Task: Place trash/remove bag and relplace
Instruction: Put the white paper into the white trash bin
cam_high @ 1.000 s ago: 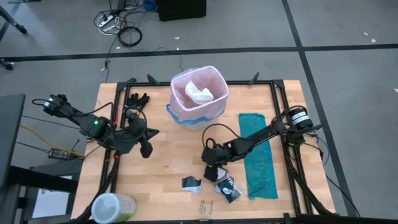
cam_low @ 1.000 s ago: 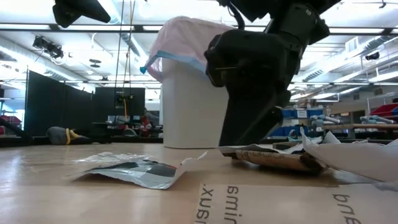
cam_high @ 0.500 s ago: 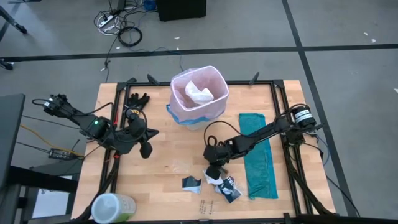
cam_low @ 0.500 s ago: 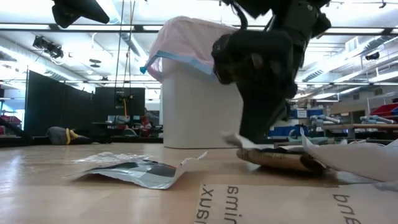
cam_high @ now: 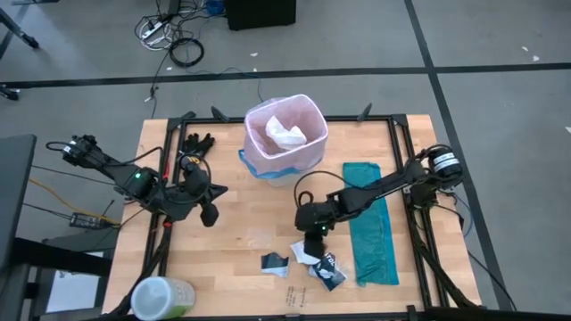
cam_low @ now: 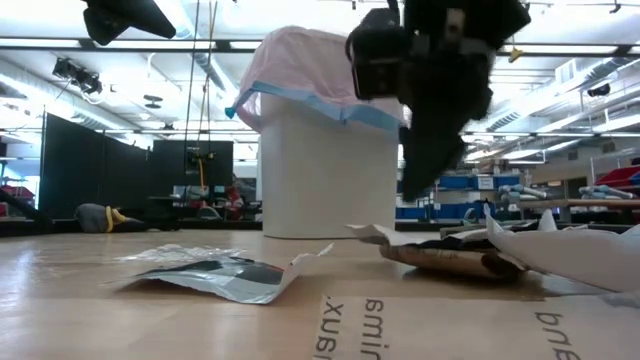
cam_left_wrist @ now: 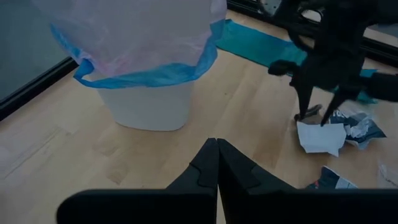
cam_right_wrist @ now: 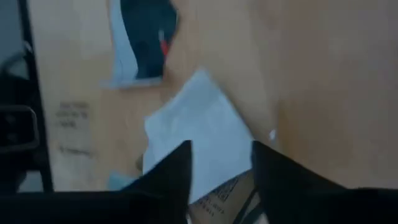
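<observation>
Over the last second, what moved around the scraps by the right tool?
The right tool rose off the scrap pile, fingers open and empty, uncovering the white paper still flat on the table. Left tool, bin, teal bag unchanged.

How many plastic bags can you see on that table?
2. The pink bag with a blue rim lines the white bin at the table's far side; a teal bag lies flat on the right side. Others may be hidden.
</observation>
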Available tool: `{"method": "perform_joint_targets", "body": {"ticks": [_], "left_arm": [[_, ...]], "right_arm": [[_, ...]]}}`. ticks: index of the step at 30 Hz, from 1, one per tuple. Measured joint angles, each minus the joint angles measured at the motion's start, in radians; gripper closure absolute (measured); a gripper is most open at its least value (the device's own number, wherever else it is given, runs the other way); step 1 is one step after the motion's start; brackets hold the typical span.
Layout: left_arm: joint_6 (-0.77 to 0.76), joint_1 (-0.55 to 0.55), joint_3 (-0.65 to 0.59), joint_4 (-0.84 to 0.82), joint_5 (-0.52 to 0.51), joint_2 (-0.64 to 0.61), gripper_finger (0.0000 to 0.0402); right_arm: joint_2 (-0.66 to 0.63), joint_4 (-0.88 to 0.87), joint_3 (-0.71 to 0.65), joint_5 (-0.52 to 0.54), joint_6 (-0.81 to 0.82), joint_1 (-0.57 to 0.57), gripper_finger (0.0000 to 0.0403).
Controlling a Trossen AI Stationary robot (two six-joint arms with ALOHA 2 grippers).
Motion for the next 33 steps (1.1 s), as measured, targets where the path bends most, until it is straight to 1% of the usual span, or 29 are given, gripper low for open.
{"method": "perform_joint_targets", "body": {"ticks": [3,5,7,10,13,15,17,20,21,22,26,30,33], "left_arm": [[-0.002,0.000,0.000,0.001,0.000,0.000,0.0394],[-0.003,0.000,0.000,0.001,0.001,0.000,0.0394],[-0.003,0.000,0.000,0.001,0.001,0.000,0.0394],[-0.003,0.000,0.000,0.001,0.001,0.000,0.0394],[-0.003,0.000,0.000,0.001,0.001,0.000,0.0394],[-0.003,0.000,0.000,0.001,0.001,0.000,0.0394],[-0.003,0.000,0.000,0.000,0.001,0.000,0.0394],[-0.002,0.000,0.000,-0.001,0.000,0.000,0.0394],[-0.002,0.000,0.000,-0.001,0.000,0.000,0.0394],[-0.002,0.000,0.000,-0.001,0.000,0.000,0.0394],[-0.001,0.000,0.000,-0.001,-0.001,0.000,0.0394],[0.000,0.000,0.000,-0.003,-0.004,0.000,0.0394],[0.000,0.000,0.000,-0.008,-0.004,0.000,0.0394]], "right_arm": [[0.028,0.004,0.000,0.017,0.017,0.005,0.0186],[0.047,0.003,0.000,0.027,0.024,0.004,0.0157],[0.066,0.004,0.000,0.031,0.036,0.003,0.0142],[0.083,0.006,0.000,0.029,0.037,0.004,0.0143],[0.084,-0.004,0.000,0.029,0.031,0.004,0.0167],[0.084,-0.009,0.000,0.030,0.016,0.003,0.0196],[0.083,-0.010,0.000,0.030,0.008,0.004,0.0246],[0.083,-0.008,0.000,0.019,-0.007,0.004,0.0352],[0.083,-0.006,0.000,0.013,-0.016,0.004,0.0376],[0.082,-0.003,0.000,0.013,-0.017,0.004,0.0387],[0.081,-0.002,0.000,0.019,0.001,0.004,0.0399],[0.074,-0.002,0.001,0.043,0.009,0.001,0.0402],[0.059,-0.023,0.021,0.082,0.007,-0.003,0.0402]]}}
